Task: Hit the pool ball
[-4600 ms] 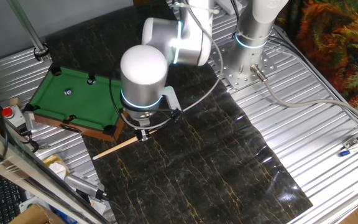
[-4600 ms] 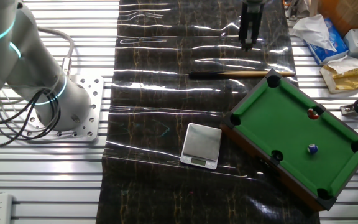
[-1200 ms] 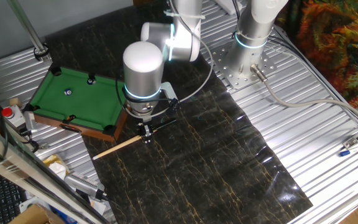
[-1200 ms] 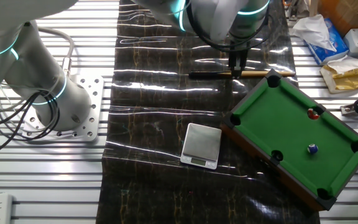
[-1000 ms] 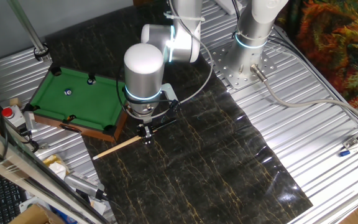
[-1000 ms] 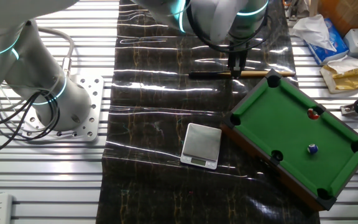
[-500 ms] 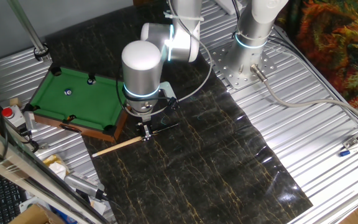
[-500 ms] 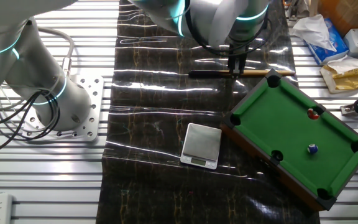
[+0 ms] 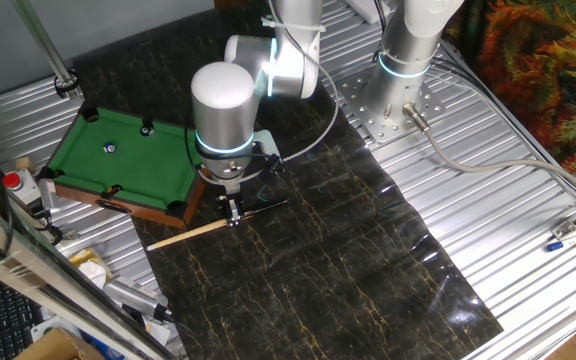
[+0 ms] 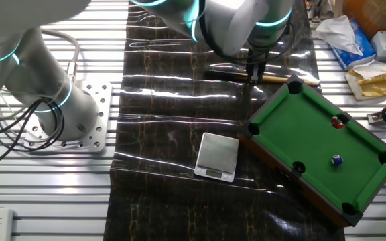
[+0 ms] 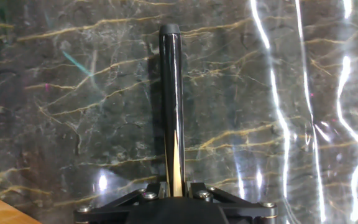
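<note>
A small green pool table [image 9: 118,165] [image 10: 320,144] lies on the dark marbled mat. A blue pool ball [image 9: 109,148] [image 10: 337,160] sits on the felt, and a red ball [image 10: 337,122] rests near a side pocket. My gripper [image 9: 233,212] [image 10: 254,72] [image 11: 176,186] is shut on a wooden cue stick [image 9: 193,233] [image 10: 280,78] just off the table's corner. In the hand view the cue's black butt end [image 11: 170,74] points away from me over the mat.
A silver kitchen scale [image 10: 218,156] lies on the mat beside the pool table. A red stop button [image 9: 10,181], boxes and crumpled paper [image 10: 340,33] crowd the bench beyond the table. The arm's base [image 10: 79,114] is bolted on the ribbed metal bench.
The gripper came down onto the cue and closed on it. In the last second the cue has risen slightly off the mat and shifted a little with the gripper.
</note>
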{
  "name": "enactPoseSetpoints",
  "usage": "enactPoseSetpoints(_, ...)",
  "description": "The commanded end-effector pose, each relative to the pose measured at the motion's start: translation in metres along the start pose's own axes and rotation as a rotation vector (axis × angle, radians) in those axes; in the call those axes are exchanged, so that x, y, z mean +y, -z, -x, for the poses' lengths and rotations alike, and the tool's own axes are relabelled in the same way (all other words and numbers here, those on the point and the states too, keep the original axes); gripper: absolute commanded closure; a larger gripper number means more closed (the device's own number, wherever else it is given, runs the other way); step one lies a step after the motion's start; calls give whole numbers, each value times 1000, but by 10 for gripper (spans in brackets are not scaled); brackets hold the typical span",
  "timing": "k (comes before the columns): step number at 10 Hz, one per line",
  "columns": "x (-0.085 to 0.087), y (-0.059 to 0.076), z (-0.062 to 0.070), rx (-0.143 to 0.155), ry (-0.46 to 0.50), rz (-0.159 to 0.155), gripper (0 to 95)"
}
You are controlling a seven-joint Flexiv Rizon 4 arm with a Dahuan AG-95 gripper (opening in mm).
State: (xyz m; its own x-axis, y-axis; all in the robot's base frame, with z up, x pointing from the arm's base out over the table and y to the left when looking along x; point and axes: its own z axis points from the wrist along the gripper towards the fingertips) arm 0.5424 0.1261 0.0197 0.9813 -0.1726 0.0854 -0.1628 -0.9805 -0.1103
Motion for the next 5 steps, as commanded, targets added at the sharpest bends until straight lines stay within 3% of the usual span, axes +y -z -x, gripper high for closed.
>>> enactPoseSetpoints(1, 0, 16, -1, -14, -12, 4, 950)
enactPoseSetpoints(5, -10, 19, -5, -15, -11, 13, 950)
